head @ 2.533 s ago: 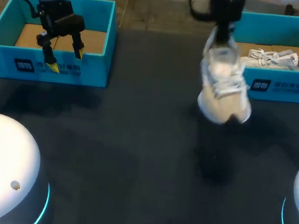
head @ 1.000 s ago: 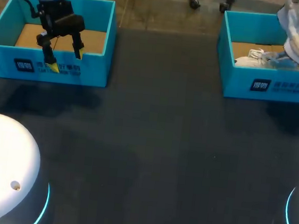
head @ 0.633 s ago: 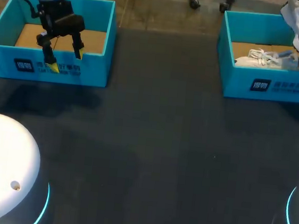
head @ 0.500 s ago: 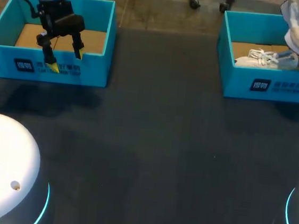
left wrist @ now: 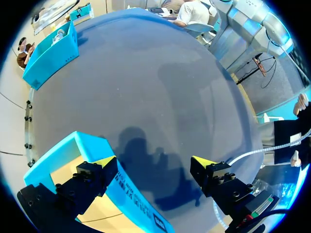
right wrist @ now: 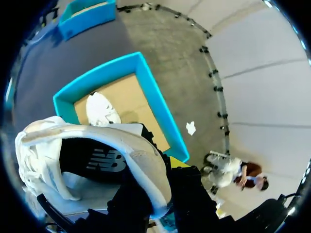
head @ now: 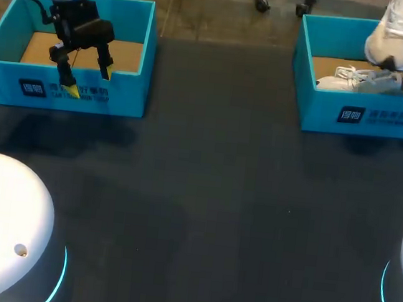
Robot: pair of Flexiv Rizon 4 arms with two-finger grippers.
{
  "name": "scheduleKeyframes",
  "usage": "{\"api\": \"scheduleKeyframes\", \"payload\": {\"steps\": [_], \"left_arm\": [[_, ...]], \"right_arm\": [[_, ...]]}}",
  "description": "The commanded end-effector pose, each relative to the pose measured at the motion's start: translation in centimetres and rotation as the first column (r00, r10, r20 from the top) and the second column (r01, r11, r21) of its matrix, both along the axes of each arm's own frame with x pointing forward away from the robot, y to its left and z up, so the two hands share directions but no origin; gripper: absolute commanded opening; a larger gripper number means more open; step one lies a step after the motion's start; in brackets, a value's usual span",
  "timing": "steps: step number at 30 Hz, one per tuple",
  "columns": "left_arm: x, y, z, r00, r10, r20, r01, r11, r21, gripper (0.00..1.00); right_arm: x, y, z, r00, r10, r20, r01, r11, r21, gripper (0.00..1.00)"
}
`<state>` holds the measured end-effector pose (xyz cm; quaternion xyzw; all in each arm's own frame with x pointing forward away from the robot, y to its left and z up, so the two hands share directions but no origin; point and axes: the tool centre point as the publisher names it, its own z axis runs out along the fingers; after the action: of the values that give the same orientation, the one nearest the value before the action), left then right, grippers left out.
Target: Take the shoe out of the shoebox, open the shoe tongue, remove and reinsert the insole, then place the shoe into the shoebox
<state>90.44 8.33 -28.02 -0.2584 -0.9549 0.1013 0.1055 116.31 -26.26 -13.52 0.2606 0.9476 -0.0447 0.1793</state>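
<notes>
White shoe (head: pixel 396 31), now toe-down over shoebox (head: pixel 313 114)

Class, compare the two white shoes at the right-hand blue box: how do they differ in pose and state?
The raised shoe hangs in the air over the box; the lying shoe rests on the box's floor. The raised shoe points toe down; the lying shoe stretches flat. Both are white laced sneakers.

A teal cardboard shoebox (head: pixel 124 99) is set at the far left of the dark tabletop (head: pixel 204 194), and a second teal shoebox (head: pixel 314 112) at the far right, well apart. The left end effector (head: pixel 88 80) is held over the first box's front wall with its fingers spread. A white lace-up sneaker (head: pixel 367 80) is laid inside the second box. Above that box, a second white sneaker (head: pixel 395 34) is gripped at the heel by the right end effector (right wrist: pixel 163 170).
</notes>
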Motion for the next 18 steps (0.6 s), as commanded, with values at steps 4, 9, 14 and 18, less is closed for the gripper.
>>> {"api": "scheduleKeyframes", "payload": {"steps": [4, 9, 14, 18], "left_arm": [[0.1, 0.0, 0.1, 1.000, -0.001, -0.001, 0.001, 1.000, 0.002, 1.00], [0.1, 0.0, 0.1, 1.000, -0.001, -0.001, 0.001, 1.000, 0.002, 1.00], [0.1, 0.0, 0.1, 1.000, -0.001, -0.001, 0.001, 1.000, 0.002, 1.00], [0.1, 0.0, 0.1, 1.000, -0.001, -0.001, 0.001, 1.000, 0.002, 1.00]], "right_arm": [[0.3, 0.3, 0.2, 0.938, -0.345, -0.028, 0.344, 0.939, -0.017, 0.00], [0.4, -1.9, -1.2, 0.831, -0.553, -0.051, 0.556, 0.829, 0.057, 0.00], [-0.2, -3.3, -1.9, 0.753, -0.656, -0.046, 0.658, 0.751, 0.066, 0.00], [-0.5, -3.4, -2.5, 0.704, -0.709, -0.028, 0.710, 0.704, 0.031, 0.00]]}}
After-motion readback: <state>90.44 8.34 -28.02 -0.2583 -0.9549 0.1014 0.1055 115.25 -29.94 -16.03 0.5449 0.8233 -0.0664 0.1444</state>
